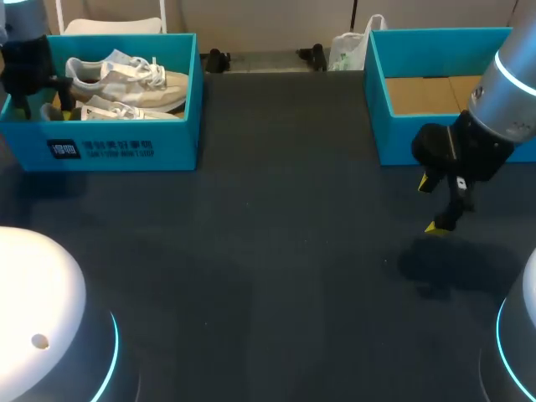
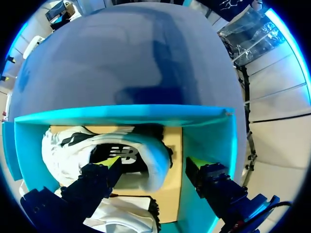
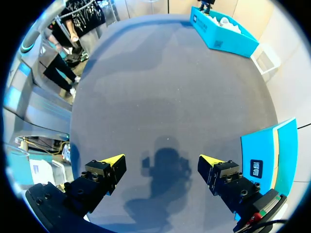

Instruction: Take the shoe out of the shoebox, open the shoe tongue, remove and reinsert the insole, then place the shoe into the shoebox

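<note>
Your left jaws stand apart over the shoebox (image 2: 121, 114), clamped on nothing. The upper shoe (image 2: 146, 167) lies with its heel end between them. One finger (image 2: 112, 164) is at the rim of the foot opening, and the other finger (image 2: 197, 164) is off the heel, close to the box's side wall. A second shoe (image 2: 124, 216) lies just under the jaws.

Expect the shoe to be light, with a soft, yielding upper that will crumple if you pinch it mid-body. The heel collar looks like the firmest part. I would put one finger inside the opening and one behind the heel, then lift straight up. Loose laces could drag on the second shoe.

Your right jaws are also apart and empty, over the bare counter (image 3: 165, 97), with the other box (image 3: 272, 155) beside them.
</note>
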Tool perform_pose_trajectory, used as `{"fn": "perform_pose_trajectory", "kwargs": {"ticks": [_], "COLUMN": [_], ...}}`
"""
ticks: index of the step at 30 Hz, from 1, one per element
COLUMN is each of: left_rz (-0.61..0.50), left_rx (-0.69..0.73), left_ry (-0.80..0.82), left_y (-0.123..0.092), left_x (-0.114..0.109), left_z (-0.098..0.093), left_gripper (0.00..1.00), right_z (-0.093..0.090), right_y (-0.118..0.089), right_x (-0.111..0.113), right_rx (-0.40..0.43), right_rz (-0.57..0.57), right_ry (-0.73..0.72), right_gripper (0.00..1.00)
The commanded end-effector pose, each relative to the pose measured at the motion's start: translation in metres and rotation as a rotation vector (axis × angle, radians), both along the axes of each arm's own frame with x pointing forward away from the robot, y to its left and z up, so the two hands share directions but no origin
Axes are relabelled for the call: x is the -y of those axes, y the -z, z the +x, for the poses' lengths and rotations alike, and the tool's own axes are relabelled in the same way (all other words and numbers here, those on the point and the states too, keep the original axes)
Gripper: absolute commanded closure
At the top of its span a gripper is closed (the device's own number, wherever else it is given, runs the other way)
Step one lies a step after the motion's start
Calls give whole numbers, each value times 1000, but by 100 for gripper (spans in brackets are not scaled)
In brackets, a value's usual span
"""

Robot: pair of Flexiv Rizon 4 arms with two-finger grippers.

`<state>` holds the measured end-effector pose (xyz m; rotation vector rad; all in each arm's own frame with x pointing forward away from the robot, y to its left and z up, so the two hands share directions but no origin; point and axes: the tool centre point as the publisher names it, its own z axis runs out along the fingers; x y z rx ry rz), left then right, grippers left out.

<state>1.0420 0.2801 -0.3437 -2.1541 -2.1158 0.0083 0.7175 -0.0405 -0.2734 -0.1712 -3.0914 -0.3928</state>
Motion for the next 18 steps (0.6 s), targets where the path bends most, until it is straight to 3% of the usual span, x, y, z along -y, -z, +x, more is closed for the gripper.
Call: {"fn": "perform_pose_trajectory", "kwargs": {"ticks": [1, 18], "left_rz": [3, 0], "left_rx": [-3, 4], "left_ry": [-2, 12], "left_y": [11, 26], "left_x": [1, -3], "left_z": [2, -5], "left_gripper": [27, 29], "right_z": [0, 0], "right_y": [0, 0], "right_x": [0, 0], "right_rx": [0, 0], "right_rz": [-2, -2], "right_ry": [1, 1], "right_gripper": [0, 0]}}
